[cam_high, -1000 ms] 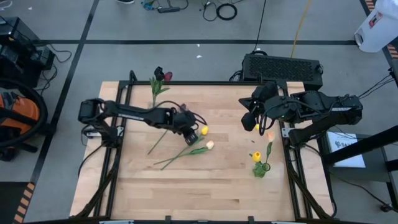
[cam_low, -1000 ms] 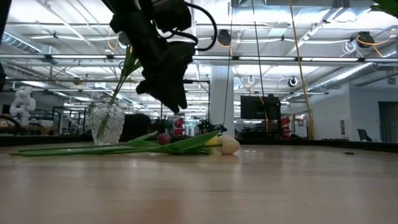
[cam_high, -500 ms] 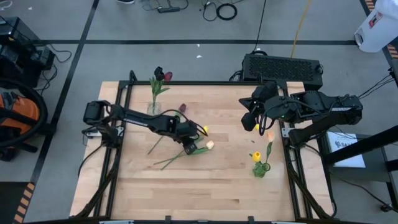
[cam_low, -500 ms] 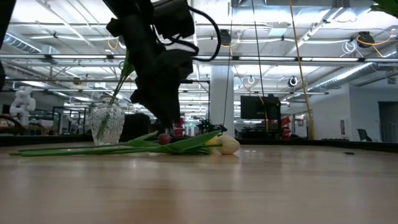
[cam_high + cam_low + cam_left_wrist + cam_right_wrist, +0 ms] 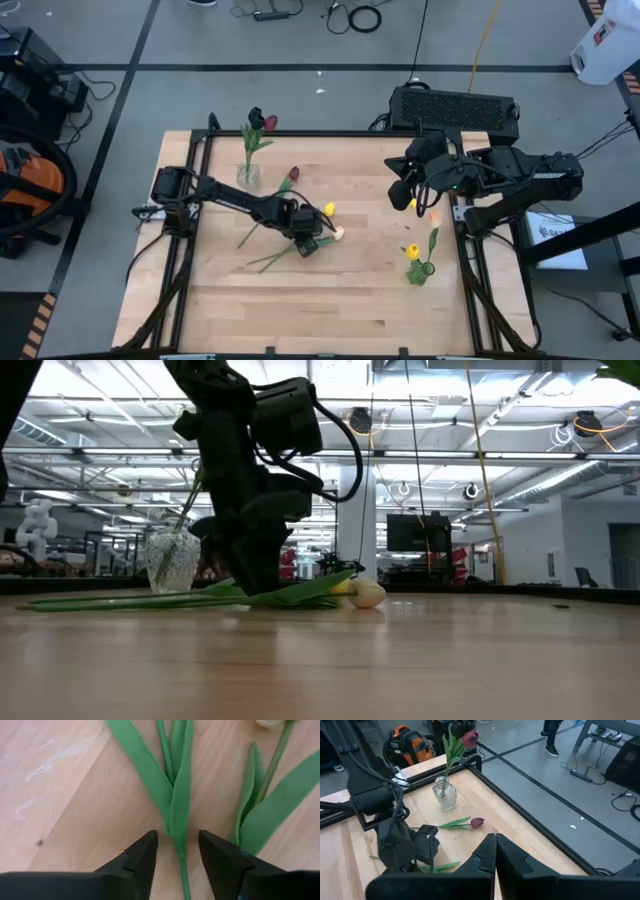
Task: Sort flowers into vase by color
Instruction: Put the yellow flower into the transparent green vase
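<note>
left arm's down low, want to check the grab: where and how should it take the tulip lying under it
On the thin stem just below where the leaves join, coming straight down. The flower lies flat on the table, and the left gripper is open with the stem running between its fingers.

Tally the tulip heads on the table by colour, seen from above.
Dark red tulips: 2
Near-black tulips: 1
Yellow tulips: 3
Cream-peach tulips: 2
Total: 8
</note>
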{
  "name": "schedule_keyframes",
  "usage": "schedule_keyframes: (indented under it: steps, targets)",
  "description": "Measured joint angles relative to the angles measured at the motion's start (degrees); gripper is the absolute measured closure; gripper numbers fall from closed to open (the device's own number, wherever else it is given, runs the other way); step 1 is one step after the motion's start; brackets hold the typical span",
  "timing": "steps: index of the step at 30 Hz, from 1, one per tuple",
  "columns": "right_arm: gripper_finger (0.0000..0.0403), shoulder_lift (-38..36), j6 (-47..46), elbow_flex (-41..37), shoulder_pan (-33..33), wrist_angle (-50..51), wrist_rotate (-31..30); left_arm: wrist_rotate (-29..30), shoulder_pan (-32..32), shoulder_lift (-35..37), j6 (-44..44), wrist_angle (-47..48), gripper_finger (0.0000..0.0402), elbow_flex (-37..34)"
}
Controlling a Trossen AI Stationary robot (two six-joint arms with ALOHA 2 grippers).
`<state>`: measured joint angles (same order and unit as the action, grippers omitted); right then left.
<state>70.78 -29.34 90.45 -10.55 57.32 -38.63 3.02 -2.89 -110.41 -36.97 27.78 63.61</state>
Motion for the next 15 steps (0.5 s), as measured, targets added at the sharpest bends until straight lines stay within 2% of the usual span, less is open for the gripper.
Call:
schedule_keyframes:
  steps: [3,7,11,15]
  targets:
    - [0.0403,0.01,-0.01,0.0,0.0,-0.02,0.07,0.22,-0.03,-0.13,-0.05,0.36,0.0292,-0.05]
    - [0.0403,0.0,0.0,0.0,0.0,0.0,0.13,0.07,0.08,0.98,1.35,0.55,0.0382,-0.11]
    - [0.0403,0.02,-0.48,0.0,0.0,0.0,0.58,-1.07,0.69,4.37,3.18,3.93,0.0391,1.49]
    - [0.0403,0.02,-1.51,0.0,0.0,-0.01,1.62,1.71,1.8,11.99,4.46,4.05,0.0396,5.03]
